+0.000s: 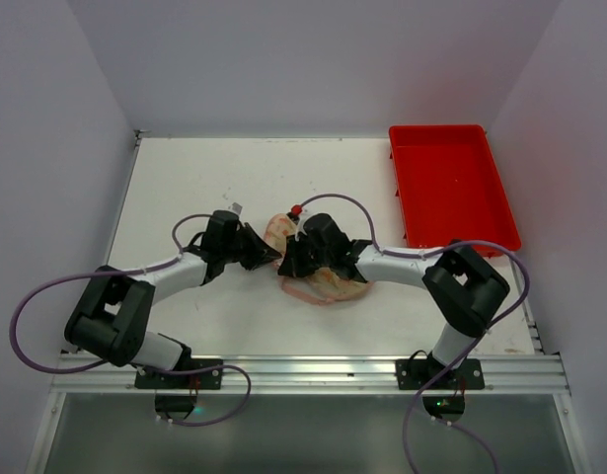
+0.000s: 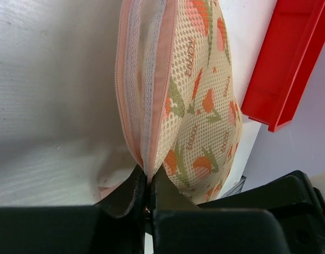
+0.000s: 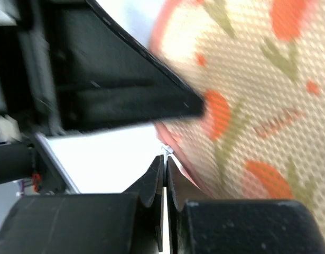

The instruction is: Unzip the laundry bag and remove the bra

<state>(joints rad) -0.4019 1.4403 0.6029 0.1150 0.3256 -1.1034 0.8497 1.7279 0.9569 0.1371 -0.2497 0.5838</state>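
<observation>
The left tool (image 2: 149, 190) pinches the pink end seam of the laundry bag (image 2: 199, 106), lying mid-way on the surface (image 1: 204, 178). The right tool (image 3: 165, 172), pressed together, nips what looks like the zipper pull (image 3: 166, 152). That tiny tab could slip free, or the bag could drag along unopened.

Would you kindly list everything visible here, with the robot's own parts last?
laundry bag: one, beige with orange-red and green print, pink zipper edging, mid-table between the grippers
tray: one, red, far right of table
table: one, white, beneath everything
cables: two, purple, looping along the arms
left gripper: one, black, fingers shut on the bag's pink edging
right gripper: one, black, fingers shut on a small silvery tab at the bag's edge
</observation>
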